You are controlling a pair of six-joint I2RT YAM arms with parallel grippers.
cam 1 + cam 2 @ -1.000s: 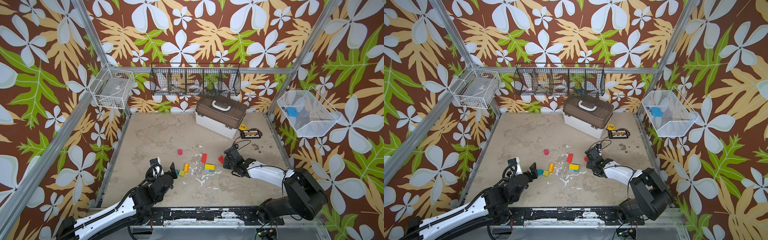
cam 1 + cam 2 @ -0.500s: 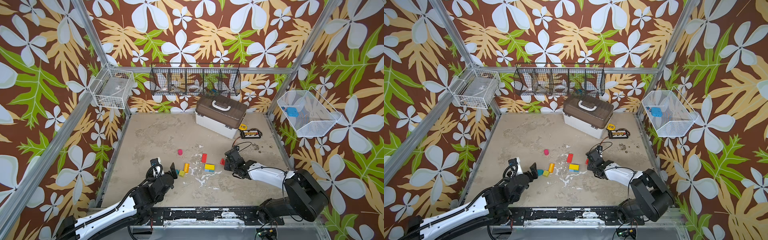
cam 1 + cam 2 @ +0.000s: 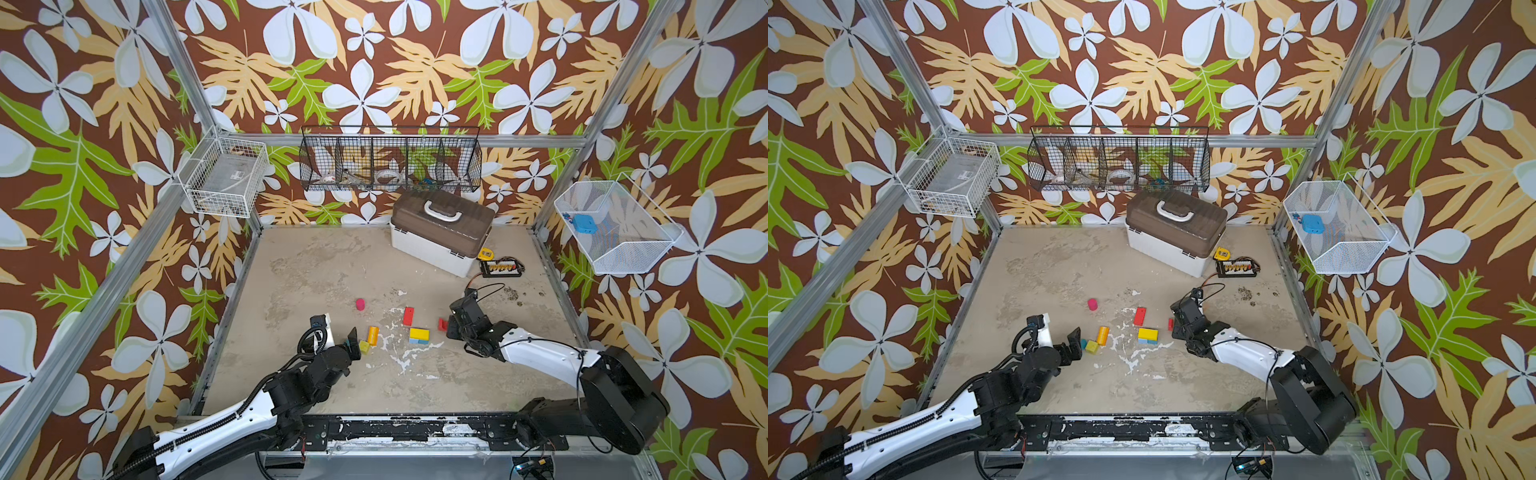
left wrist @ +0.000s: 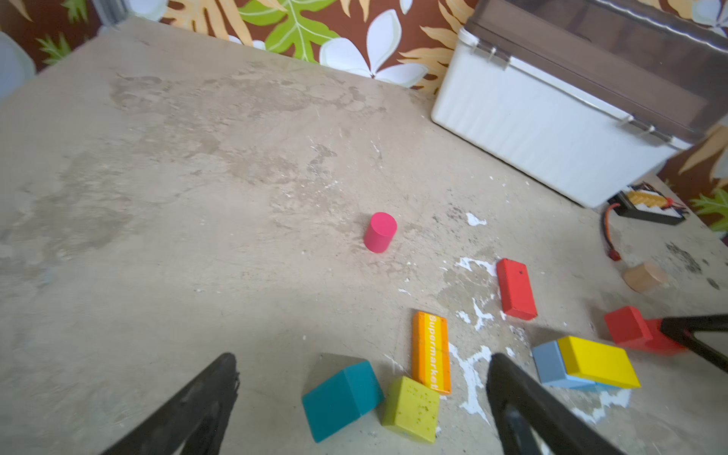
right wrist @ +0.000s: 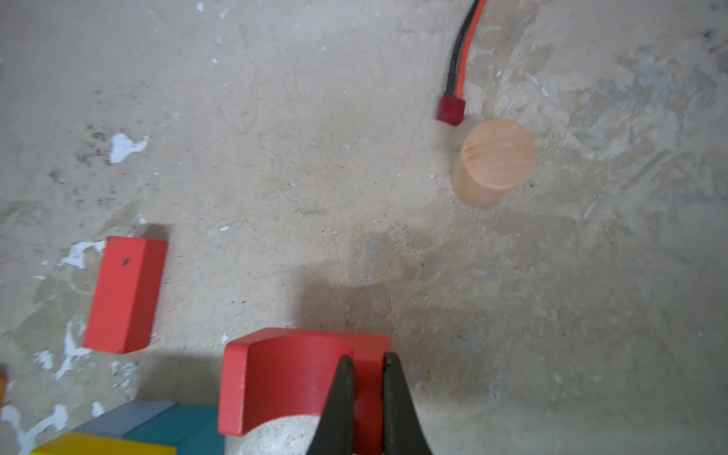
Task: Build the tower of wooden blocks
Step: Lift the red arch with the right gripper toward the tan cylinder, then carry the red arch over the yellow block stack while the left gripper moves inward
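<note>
Nearest, the left gripper [image 4: 362, 360] hangs jaws wide by the teal block [image 4: 342, 398] and lime cube [image 4: 411, 407], nine o'clock of the yellow block [image 3: 419, 333]. At its three, the right gripper [image 5: 368, 356] pinches one leg of the red arch [image 5: 283, 378]; at ten, farther, the pink cylinder [image 3: 360, 304].

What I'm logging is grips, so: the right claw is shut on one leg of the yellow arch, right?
Wrong colour: the arch is red, not yellow. The right wrist view shows the right claw shut on one leg of it.
</note>
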